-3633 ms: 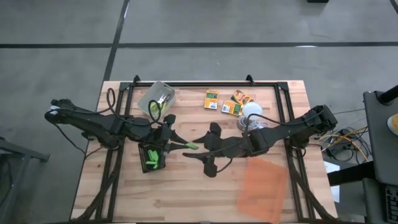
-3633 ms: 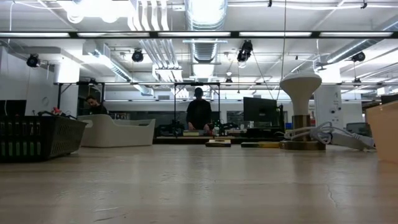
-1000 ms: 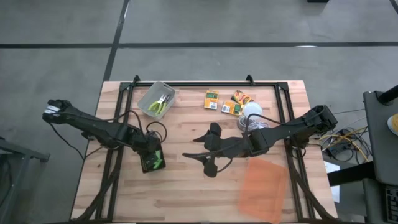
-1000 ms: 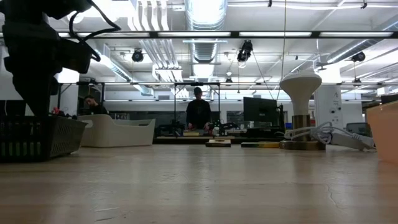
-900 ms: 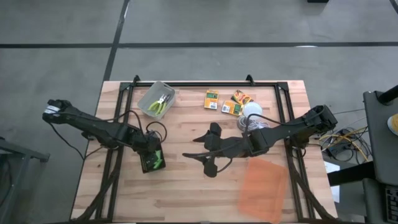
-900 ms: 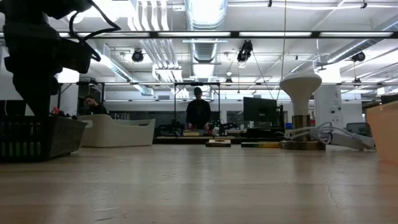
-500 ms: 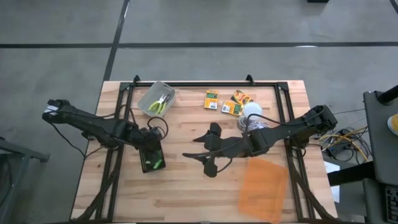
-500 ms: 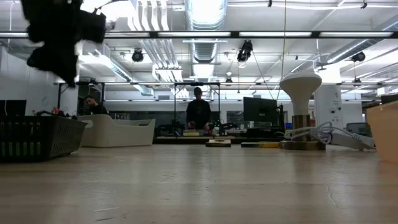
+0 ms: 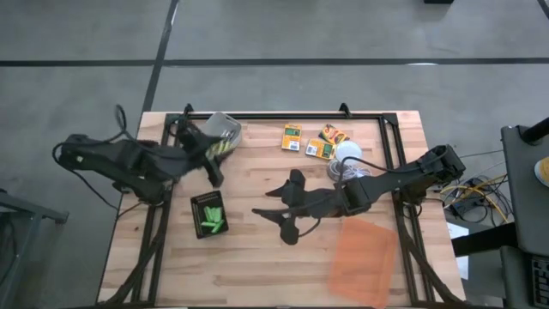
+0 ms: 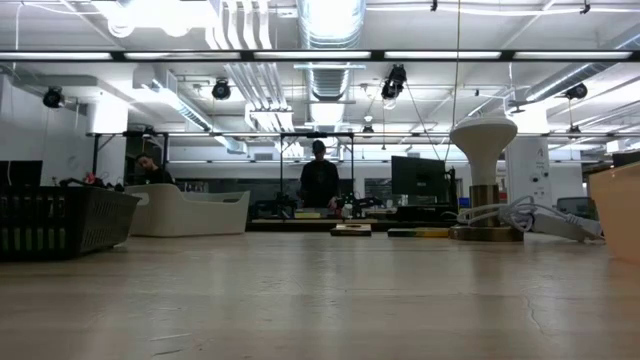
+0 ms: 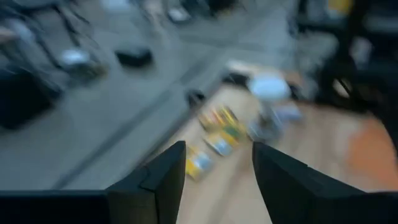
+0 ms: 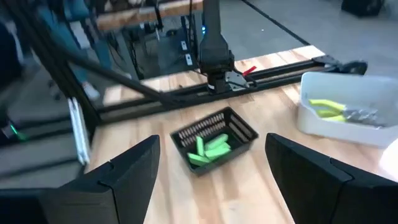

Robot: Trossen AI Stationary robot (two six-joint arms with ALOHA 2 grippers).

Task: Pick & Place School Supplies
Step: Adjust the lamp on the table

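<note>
Tray point(image 9: 210, 214) near table point(image 9: 257, 266) left edge

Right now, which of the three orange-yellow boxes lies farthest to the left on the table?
The upright box, alone, apart from the other two boxes, which lie close together beside the white round object.

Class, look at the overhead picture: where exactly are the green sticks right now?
In the high view the green sticks lie inside the black tray on the table's left part, below the clear bin and left of the open right gripper.
</note>
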